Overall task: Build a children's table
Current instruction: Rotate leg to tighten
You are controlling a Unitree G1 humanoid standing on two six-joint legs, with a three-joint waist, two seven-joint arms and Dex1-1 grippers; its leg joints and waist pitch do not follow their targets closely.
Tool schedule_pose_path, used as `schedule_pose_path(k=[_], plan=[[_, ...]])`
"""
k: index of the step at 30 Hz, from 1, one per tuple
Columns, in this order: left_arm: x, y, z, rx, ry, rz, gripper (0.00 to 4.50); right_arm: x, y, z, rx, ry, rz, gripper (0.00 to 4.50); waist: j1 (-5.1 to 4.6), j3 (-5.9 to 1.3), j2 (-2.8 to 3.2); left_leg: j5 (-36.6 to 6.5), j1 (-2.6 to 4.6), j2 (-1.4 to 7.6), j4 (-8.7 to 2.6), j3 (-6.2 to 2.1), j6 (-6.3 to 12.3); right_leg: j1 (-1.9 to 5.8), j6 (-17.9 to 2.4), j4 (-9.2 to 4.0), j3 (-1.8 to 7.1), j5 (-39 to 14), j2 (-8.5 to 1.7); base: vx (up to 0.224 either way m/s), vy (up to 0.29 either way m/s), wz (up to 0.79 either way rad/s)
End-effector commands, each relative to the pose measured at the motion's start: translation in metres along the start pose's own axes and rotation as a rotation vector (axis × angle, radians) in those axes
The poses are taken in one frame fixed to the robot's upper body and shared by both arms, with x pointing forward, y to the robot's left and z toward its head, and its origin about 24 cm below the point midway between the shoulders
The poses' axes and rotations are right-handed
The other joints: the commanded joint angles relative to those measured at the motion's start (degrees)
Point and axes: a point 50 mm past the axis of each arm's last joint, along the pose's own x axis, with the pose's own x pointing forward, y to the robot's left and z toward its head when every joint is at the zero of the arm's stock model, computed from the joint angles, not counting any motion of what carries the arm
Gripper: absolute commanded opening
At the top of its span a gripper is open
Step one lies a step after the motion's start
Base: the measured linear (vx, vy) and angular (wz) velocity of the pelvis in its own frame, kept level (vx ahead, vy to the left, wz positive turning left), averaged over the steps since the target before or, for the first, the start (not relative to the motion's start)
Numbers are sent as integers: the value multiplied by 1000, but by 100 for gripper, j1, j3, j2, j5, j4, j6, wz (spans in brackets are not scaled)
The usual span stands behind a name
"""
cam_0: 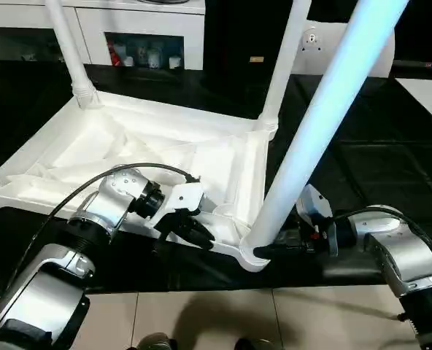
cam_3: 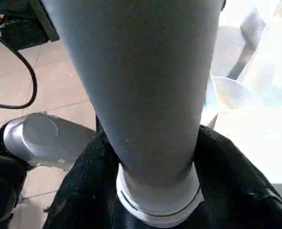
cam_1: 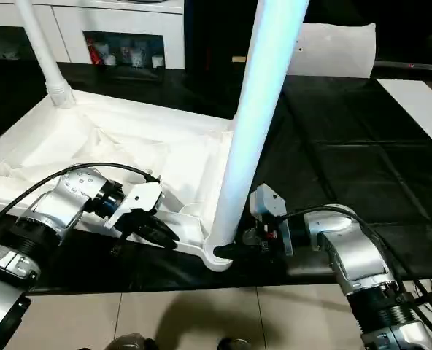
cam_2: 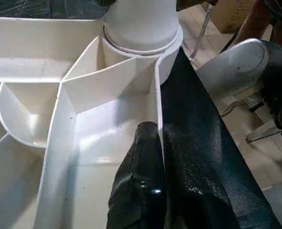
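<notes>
Left gripper (cam_0: 201, 235) we saw pinching table rim (cam_2: 158, 102) | right gripper (cam_3: 150, 191) hugging near leg (cam_0: 314, 138), 3 o'clock side

White plastic tabletop (cam_0: 128, 146) lay upside down, ribbed underside up, across frame's left and centre. Three legs (cam_0: 325, 124) stood upright in corner sockets: upper left, upper centre, nearest at lower centre.
</notes>
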Motion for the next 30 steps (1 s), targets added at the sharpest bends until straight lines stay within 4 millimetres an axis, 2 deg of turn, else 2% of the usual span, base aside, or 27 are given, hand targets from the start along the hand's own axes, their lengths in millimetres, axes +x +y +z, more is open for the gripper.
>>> schedule_pose_path(k=[1,4,6,8,9,10,11,13,14,15,16,17,18,19,20,21,22,24,25,26,27,30], plan=[[8,0,6,16,5,-58,0,3,5,1,17,-23,42,199,-25,-432,-24,-748,80,581,-415,-218,263,300,-1137,-353,403,-1832,-614,0,0,0],[14,4,12,-17,-69,1,0,8,9,1,81,-70,-12,197,-20,-426,-39,-712,75,584,-420,-224,249,309,-1097,-355,408,-1883,-611,0,0,0],[20,8,15,-36,-91,48,0,13,9,-2,107,-79,-75,196,-20,-417,-34,-844,93,581,-425,-232,200,282,-1019,-402,403,-2146,-630,0,0,0],[29,15,18,-81,-105,128,0,24,7,-8,136,-70,-194,195,-80,-368,-50,-1196,124,542,-434,-262,69,252,-800,-513,383,-2920,-647,0,0,0],[30,16,19,-87,-111,138,0,25,6,-8,141,-67,-214,195,-99,-365,-50,-1266,128,534,-433,-269,33,251,-715,-538,376,-3134,-647,0,0,0],[37,21,24,-129,-140,193,0,34,1,-11,178,-62,-320,195,-146,-340,-26,-1380,138,522,-443,-286,-27,229,-574,-588,360,-3460,-633,0,0,0],[43,25,29,-162,-160,232,0,42,-4,-11,220,-77,-398,195,-192,-330,-30,-1564,166,504,-431,-312,-88,203,-428,-652,313,-3802,-627,0,0,0],[49,29,33,-187,-171,268,0,51,-8,-10,265,-98,-468,195,-302,-336,-38,-1765,157,485,-428,-359,-155,211,-285,-709,250,-4056,-630,0,0,0],[55,33,39,-219,-188,313,0,60,-13,-7,326,-108,-546,193,-334,-328,-2,-1881,175,488,-426,-380,-170,200,-268,-718,229,-4090,-631,0,0,0],[57,35,41,-231,-196,332,0,64,-15,-5,350,-109,-573,193,-439,-325,27,-2065,143,503,-451,-421,-201,234,-278,-721,190,-4005,-614,0,0,0],[62,40,47,-264,-217,383,0,76,-21,0,403,-113,-623,193,-561,-323,102,-2508,174,553,-484,-480,-266,264,-286,-751,109,-3784,-606,0,0,0],[62,40,47,-265,-217,384,0,76,-21,1,404,-113,-624,193,-617,-323,122,-2674,191,566,-493,-500,-303,264,-326,-757,79,-3651,-604,0,0,0],[65,45,52,-296,-235,432,0,84,-27,6,435,-125,-665,193,-654,-326,134,-2803,173,576,-512,-529,-333,298,-333,-752,56,-3526,-606,0,0,0],[66,46,53,-308,-240,452,0,87,-28,8,444,-132,-684,193,-718,-320,130,-3033,152,581,-540,-556,-399,302,-365,-729,50,-3368,-610,0,0,0],[66,47,55,-316,-244,469,0,89,-30,10,453,-140,-693,193,-730,-316,134,-3128,185,575,-539,-549,-416,292,-362,-751,51,-3362,-612,0,0,0],[67,52,59,-339,-260,523,0,96,-33,17,481,-168,-712,193,-766,-313,120,-3105,210,532,-496,-536,-400,270,-403,-795,53,-3474,-675,0,0,0],[67,53,61,-347,-266,537,0,99,-34,21,479,-181,-718,193,-783,-325,123,-3045,203,523,-483,-524,-390,276,-412,-797,58,-3487,-680,0,0,0],[67,53,63,-346,-271,541,0,101,-34,23,473,-191,-718,249,-796,-326,113,-2831,169,519,-485,-519,-318,301,-410,-810,64,-3405,-690,0,0,0],[66,53,63,-337,-266,542,0,102,-34,25,461,-201,-721,263,-793,-334,76,-2654,157,522,-483,-499,-258,293,-464,-786,92,-3276,-703,0,0,0],[65,52,63,-321,-258,537,0,102,-32,26,452,-208,-718,263,-789,-337,88,-2583,146,527,-487,-494,-241,297,-498,-771,103,-3203,-711,0,0,0],[61,51,58,-307,-232,538,0,98,-30,23,433,-205,-717,284,-771,-359,76,-2273,92,550,-508,-478,-180,331,-615,-716,134,-2836,-724,0,0,0],[55,48,51,-266,-205,516,0,86,-28,18,389,-193,-718,309,-713,-380,98,-1801,71,567,-515,-440,-86,332,-832,-620,197,-2185,-724,0,0,0]])
